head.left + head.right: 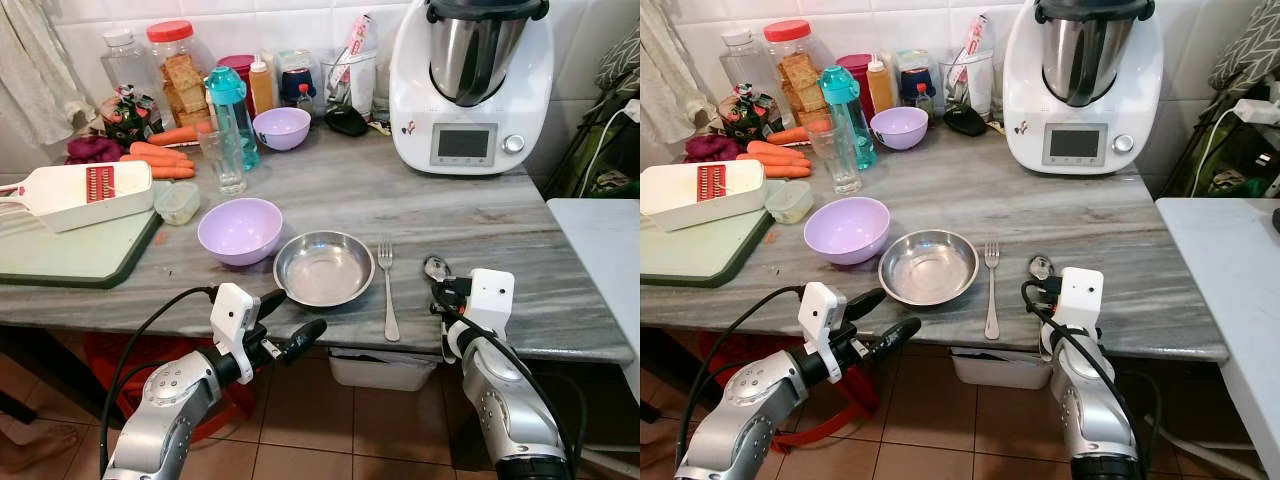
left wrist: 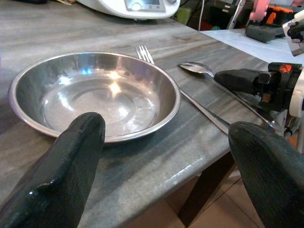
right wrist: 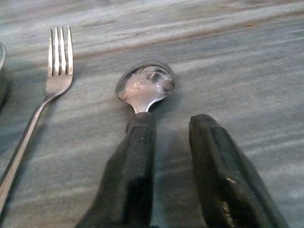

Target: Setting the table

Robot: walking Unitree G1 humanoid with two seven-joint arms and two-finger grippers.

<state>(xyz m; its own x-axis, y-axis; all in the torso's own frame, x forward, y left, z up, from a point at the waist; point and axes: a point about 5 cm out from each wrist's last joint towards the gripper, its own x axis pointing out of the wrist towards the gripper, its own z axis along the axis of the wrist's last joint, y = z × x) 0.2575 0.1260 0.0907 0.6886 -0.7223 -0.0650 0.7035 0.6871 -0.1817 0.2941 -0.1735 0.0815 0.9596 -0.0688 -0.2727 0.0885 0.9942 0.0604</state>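
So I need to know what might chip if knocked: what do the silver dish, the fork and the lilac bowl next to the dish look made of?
The silver dish looks like polished steel: it mirrors bright highlights. The fork seems the same shiny metal, as does the spoon under the right gripper. The lilac bowl looks like matte plastic or melamine: even colour, soft sheen; I can't tell which.

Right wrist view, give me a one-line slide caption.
Right gripper on the grey counter, jaws slightly apart over the spoon, fork alongside.
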